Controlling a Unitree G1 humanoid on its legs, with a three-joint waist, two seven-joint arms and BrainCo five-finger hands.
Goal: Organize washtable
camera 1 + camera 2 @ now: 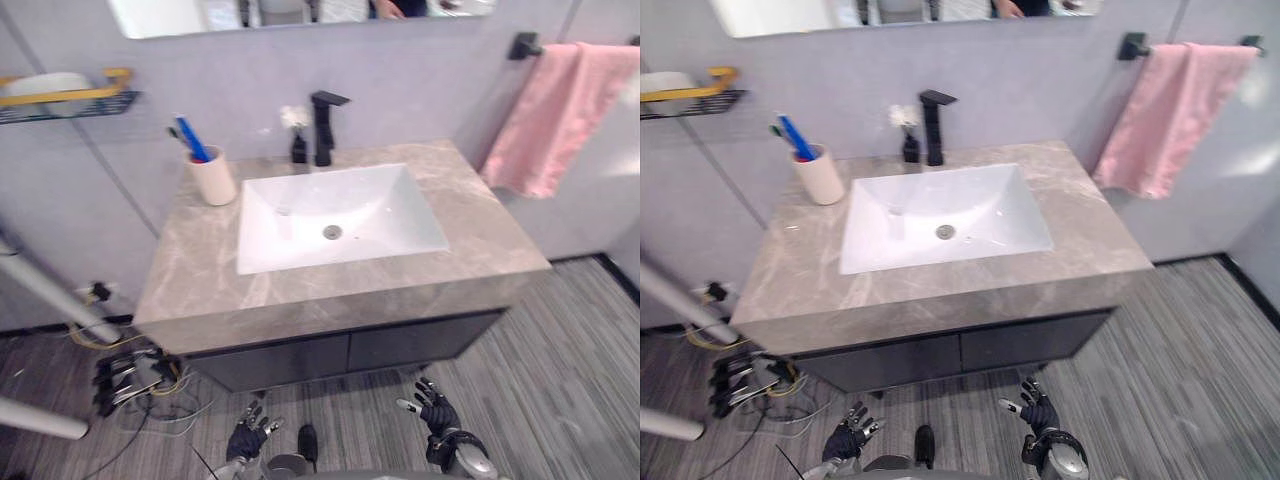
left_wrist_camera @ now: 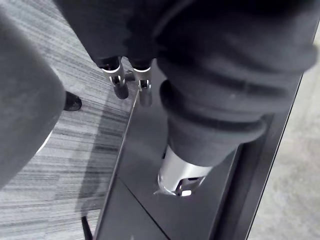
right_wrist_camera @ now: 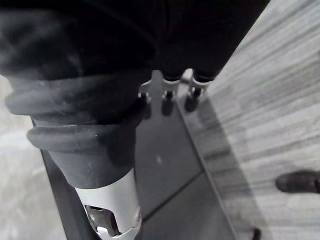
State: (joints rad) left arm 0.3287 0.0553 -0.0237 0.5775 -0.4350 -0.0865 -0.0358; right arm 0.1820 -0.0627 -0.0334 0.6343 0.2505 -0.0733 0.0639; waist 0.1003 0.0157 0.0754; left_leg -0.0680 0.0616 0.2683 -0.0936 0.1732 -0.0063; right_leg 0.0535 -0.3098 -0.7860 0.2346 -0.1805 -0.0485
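Observation:
The washtable's grey marble top (image 1: 480,230) holds a white sink (image 1: 335,215) with a black faucet (image 1: 324,125) behind it. A small dark bottle with a white flower (image 1: 298,135) stands to the faucet's left. At the back left corner is a beige cup (image 1: 212,178) with a blue toothbrush (image 1: 192,140) in it. My left hand (image 1: 248,437) and right hand (image 1: 437,410) hang low in front of the dark cabinet (image 1: 350,350), well below the top. Both are open with relaxed fingers (image 2: 120,87) (image 3: 167,100) and hold nothing.
A pink towel (image 1: 555,115) hangs from a black bar on the back wall, right of the mirror. A wire shelf with a yellow rail (image 1: 65,95) is on the same wall at the left, and a mirror (image 1: 300,12) above. A tangle of cables (image 1: 130,375) and white poles (image 1: 50,295) are at the left.

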